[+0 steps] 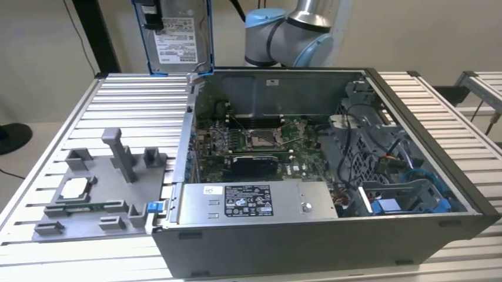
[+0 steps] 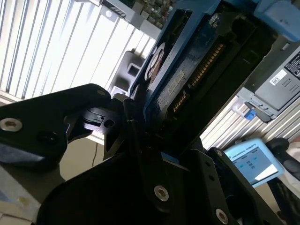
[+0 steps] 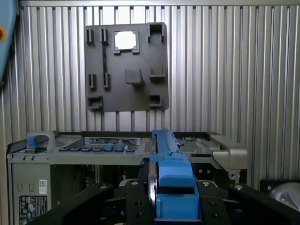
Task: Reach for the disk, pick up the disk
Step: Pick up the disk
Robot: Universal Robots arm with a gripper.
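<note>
The disk (image 1: 178, 36) hangs upright in the air above the back left corner of the open computer case, at the top of the exterior view. It is silver-grey with a white label and a blue bracket round its edges. In both wrist views my gripper (image 3: 171, 190) is shut on the disk (image 3: 169, 168), with black fingers (image 2: 124, 119) pressed against its two sides. The second wrist view looks along the disk's (image 2: 187, 70) dark underside and its blue bracket edge.
The open computer case (image 1: 314, 241) fills the table's middle, with a grey labelled box (image 1: 251, 202) at its front. A grey fixture plate (image 1: 94, 176) holding a small silver chip (image 1: 74, 188) lies at the exterior view's left. A joint of the arm shows behind the case.
</note>
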